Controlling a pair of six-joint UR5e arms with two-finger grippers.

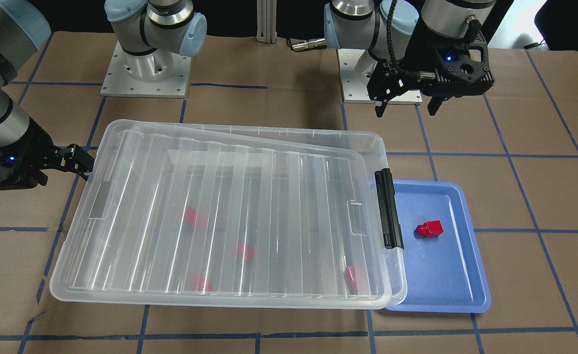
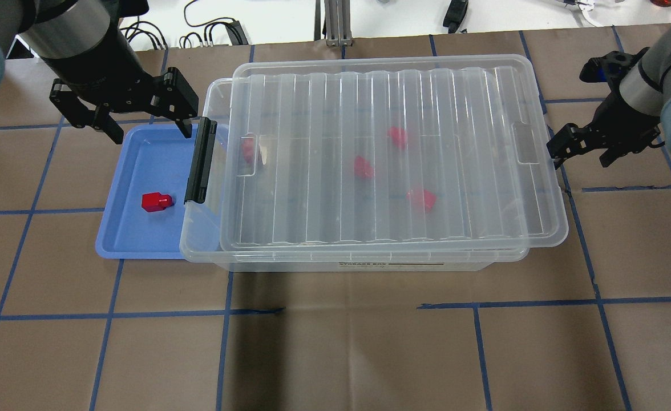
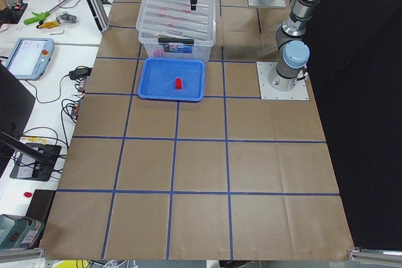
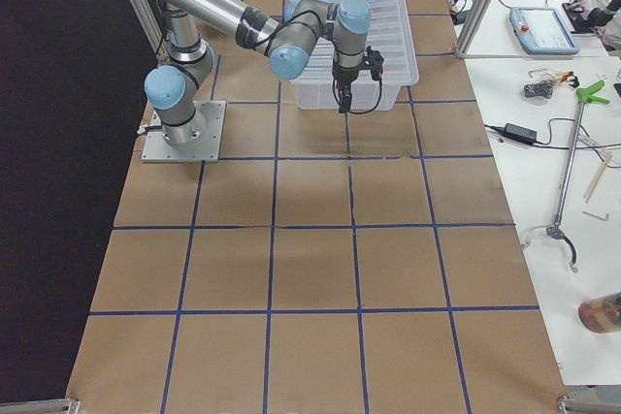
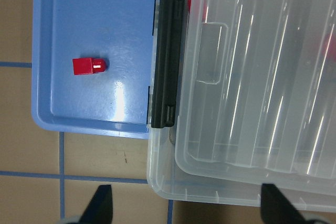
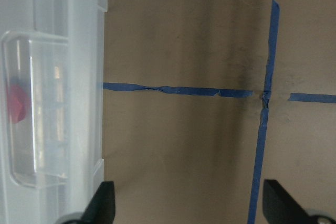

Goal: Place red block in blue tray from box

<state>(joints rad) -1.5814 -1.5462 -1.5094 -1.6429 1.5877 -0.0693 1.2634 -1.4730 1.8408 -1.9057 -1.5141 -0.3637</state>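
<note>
One red block (image 2: 156,201) lies on its side in the single blue tray (image 2: 133,240), at the left of the overhead view, so the placing looks done. Four more show through the ribbed lid (image 2: 484,142), which sits askew on the one box (image 2: 370,261), probably laid on loosely rather than latched. The left gripper (image 2: 149,135) hovers over the tray's upper rim, jaws apart and empty. The right gripper (image 2: 579,158), beside the lid's right end, is likewise spread and holds nothing.
</note>
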